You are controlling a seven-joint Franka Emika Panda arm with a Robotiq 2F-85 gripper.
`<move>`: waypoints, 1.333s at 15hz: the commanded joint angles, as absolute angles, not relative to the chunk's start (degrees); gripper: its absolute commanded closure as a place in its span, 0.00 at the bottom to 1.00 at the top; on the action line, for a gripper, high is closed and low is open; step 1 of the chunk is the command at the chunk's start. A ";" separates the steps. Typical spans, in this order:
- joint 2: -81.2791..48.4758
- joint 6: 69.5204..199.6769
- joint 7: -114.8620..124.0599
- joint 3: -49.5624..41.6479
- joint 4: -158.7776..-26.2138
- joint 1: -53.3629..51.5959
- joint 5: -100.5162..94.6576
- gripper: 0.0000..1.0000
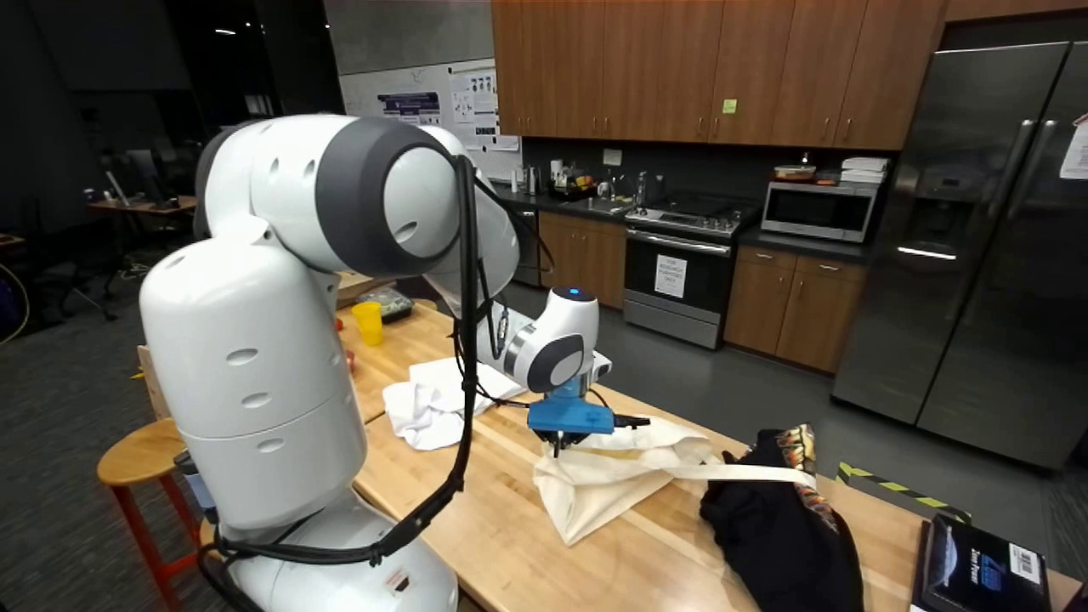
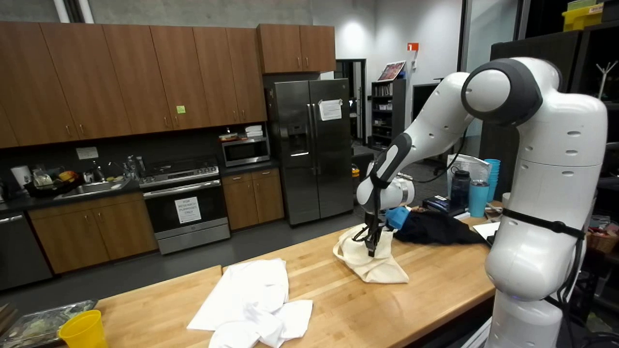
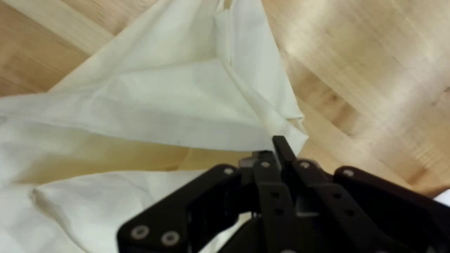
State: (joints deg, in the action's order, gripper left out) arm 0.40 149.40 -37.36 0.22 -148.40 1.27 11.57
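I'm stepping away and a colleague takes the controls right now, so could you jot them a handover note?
Black two-fingered gripper: shut, at an edge of the cream fabric tote bag; whether fabric is pinched between its fingertips I cannot tell.
Things: the bag lies rumpled on the light wooden table, its strap reaching over the black cloth with a colourful print. The crumpled white cloth lies apart from the bag.
Done: gripper at the bag, jaws closed.
Left: bag not lifted; probably worth checking the hold before moving.

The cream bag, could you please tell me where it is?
In both exterior views, the bag lies just right of centre on the table, beneath the gripper, between the white cloth and black cloth.
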 commanded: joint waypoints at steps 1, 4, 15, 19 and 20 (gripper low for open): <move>2.29 144.98 -41.22 2.78 -149.03 -2.25 13.28 0.98; 1.77 142.83 -42.31 4.82 -148.43 -4.68 13.00 0.98; 0.38 143.85 -42.19 11.15 -149.32 -10.94 -0.06 0.68; 0.03 143.70 -42.14 11.19 -149.06 -11.02 1.01 0.51; 0.68 144.23 -38.75 10.55 -149.59 -10.38 -3.32 0.45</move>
State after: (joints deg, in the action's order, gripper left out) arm 0.00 143.82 -42.13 11.23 -149.14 -10.95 1.02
